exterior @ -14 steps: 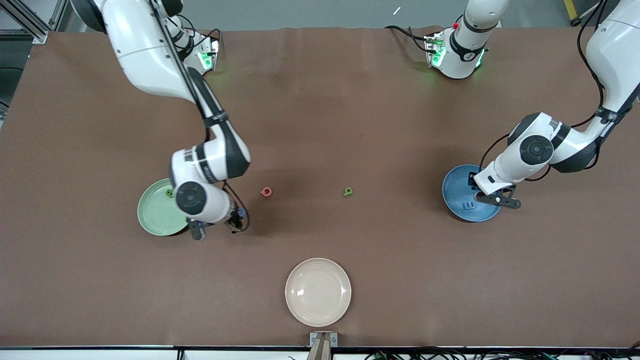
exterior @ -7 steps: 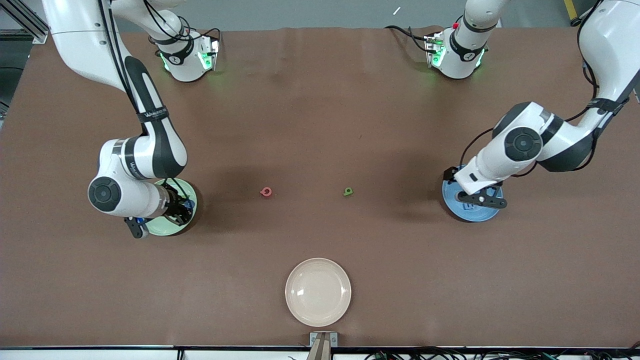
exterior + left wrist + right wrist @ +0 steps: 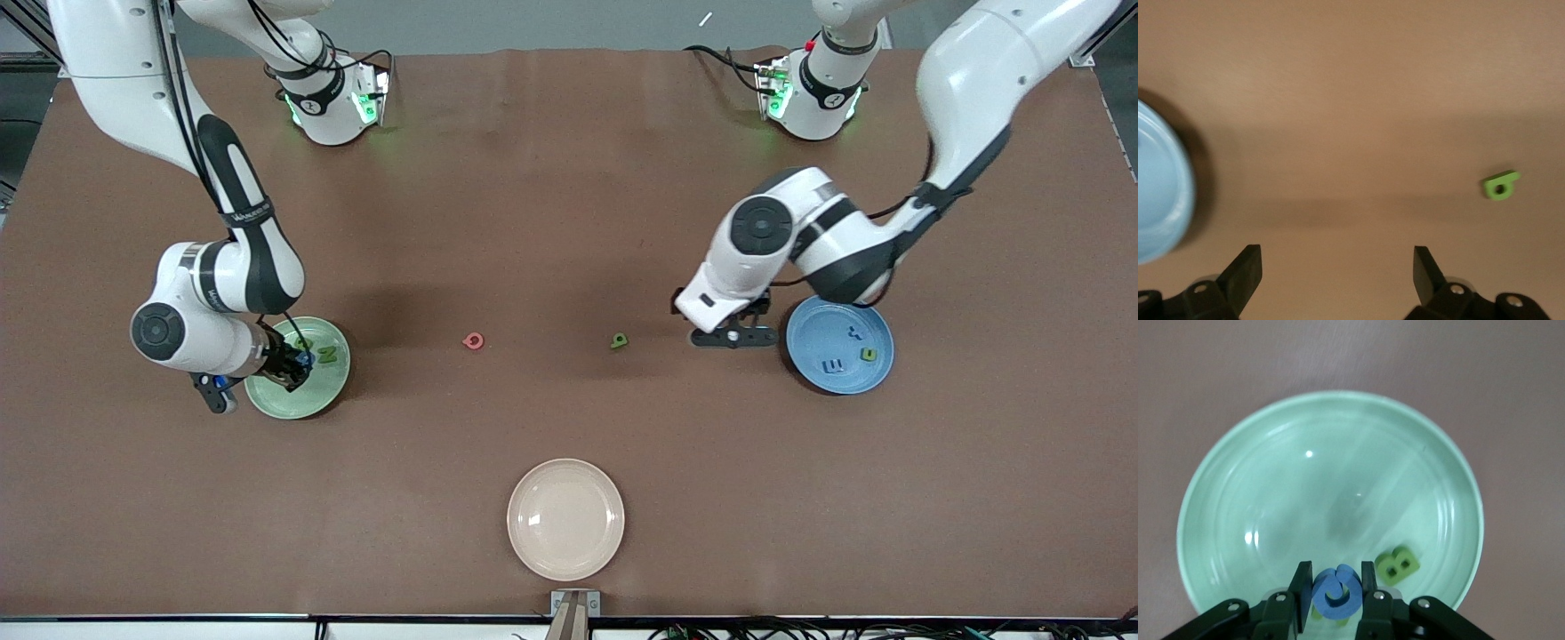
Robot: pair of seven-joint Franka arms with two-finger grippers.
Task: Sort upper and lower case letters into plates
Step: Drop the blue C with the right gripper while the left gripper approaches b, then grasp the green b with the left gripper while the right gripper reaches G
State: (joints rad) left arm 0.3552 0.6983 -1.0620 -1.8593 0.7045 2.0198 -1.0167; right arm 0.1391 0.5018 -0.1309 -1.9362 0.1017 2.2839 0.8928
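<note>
My right gripper (image 3: 293,369) hangs over the pale green plate (image 3: 316,393), shut on a blue letter (image 3: 1336,592). In the right wrist view the gripper (image 3: 1336,585) holds it just above the plate (image 3: 1305,493). A green B (image 3: 1398,563) and another green letter lie on that plate. My left gripper (image 3: 733,336) is open and empty, well above bare table between a loose green letter (image 3: 619,340) and the blue plate (image 3: 813,342). The left wrist view shows the gripper (image 3: 1338,267), the green letter (image 3: 1501,185) and the blue plate's rim (image 3: 1158,193). A red letter (image 3: 474,340) lies mid-table.
The blue plate holds a blue E (image 3: 833,365), a yellow-green letter (image 3: 868,354) and a small blue one (image 3: 853,333). A cream-white plate (image 3: 565,519) sits near the table's front edge. The arm bases stand along the table's back edge.
My right gripper carried the blue letter from beside the green plate to over it. My left gripper left the blue plate and moved toward the loose green letter.
</note>
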